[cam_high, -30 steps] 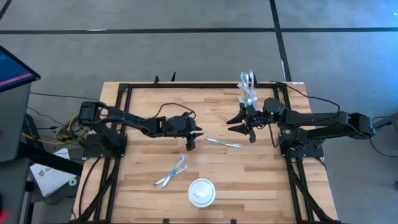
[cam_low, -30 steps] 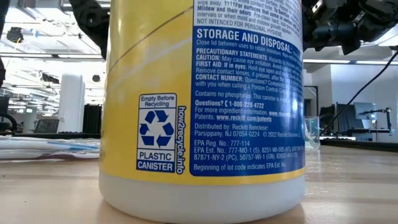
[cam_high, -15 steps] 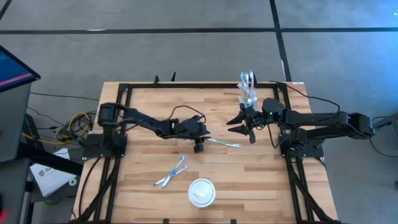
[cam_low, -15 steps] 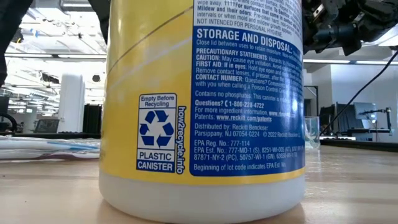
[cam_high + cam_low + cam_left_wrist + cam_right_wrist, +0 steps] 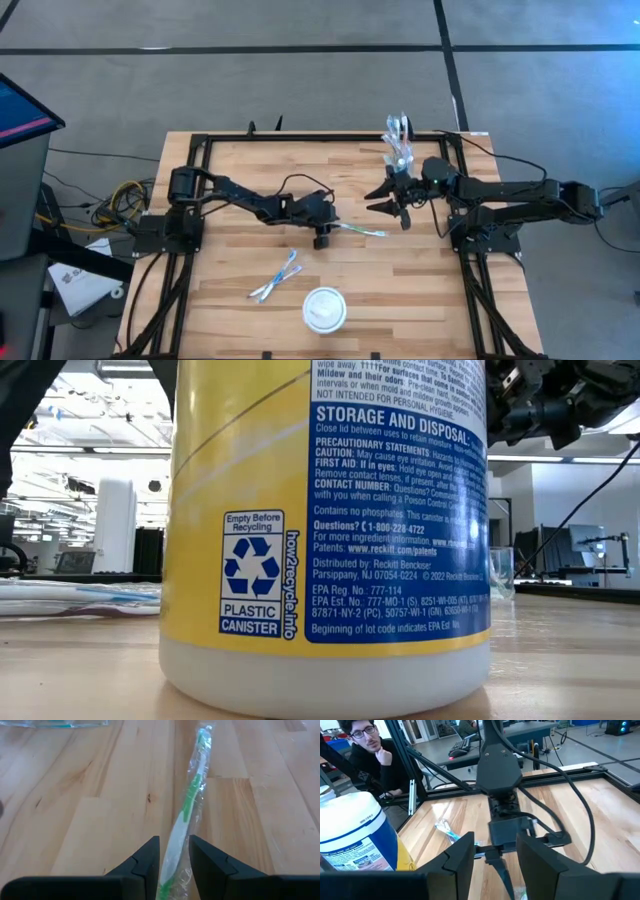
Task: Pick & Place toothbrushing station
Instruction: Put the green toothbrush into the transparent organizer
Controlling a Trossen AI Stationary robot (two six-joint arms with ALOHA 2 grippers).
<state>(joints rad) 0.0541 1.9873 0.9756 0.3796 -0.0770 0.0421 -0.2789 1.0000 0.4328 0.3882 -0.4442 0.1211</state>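
The left gripper (image 5: 174,857) has its two dark fingers spread narrowly astride the handle end of a slim green-and-white toothbrush in a clear wrapper (image 5: 189,805), which lies flat on the pale wooden table (image 5: 90,820) near its middle. No squeeze shows yet. The slippery wrapper could let the brush skid or pivot if the fingers close off-centre. The right gripper (image 5: 388,200) hovers spread beside the small clear tumbler holding toothbrushes (image 5: 397,140) at the far edge.
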